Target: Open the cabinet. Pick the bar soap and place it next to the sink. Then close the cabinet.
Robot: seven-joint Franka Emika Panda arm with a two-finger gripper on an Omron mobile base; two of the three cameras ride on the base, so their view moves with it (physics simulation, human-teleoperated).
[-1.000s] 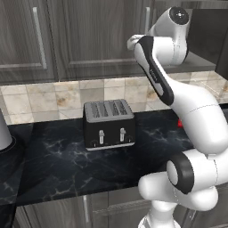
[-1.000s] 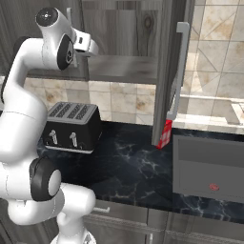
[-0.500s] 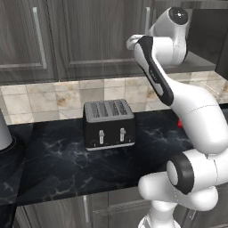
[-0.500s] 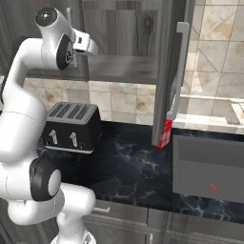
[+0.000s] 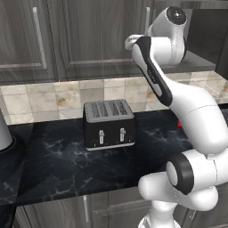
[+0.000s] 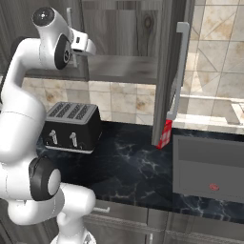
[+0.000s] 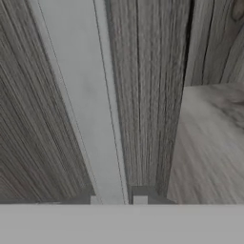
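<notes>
The cabinet [image 6: 125,28] hangs above the counter with its right door [image 6: 165,71] swung wide open, showing a pale grey shelf [image 6: 125,68]. In the hand view my gripper [image 7: 117,200] is pressed up against the left door [image 7: 33,143]. Its two dark fingertips [image 7: 140,198] sit on either side of that door's silver bar handle [image 7: 86,95], shut on it. To the right of the door's edge lies the shelf [image 7: 209,143]. The sink [image 6: 205,153] is set into the counter at the right. The bar soap is out of view.
A black toaster [image 5: 109,122] [image 6: 71,126] stands on the black marbled countertop [image 5: 62,164] below the cabinet. A slim red-and-white box [image 6: 164,136] stands behind the open door's lower edge, left of the sink. A tiled wall runs behind the counter.
The arm has stayed almost still at the left door. Over this time the fingers have come together on the silver handle.
</notes>
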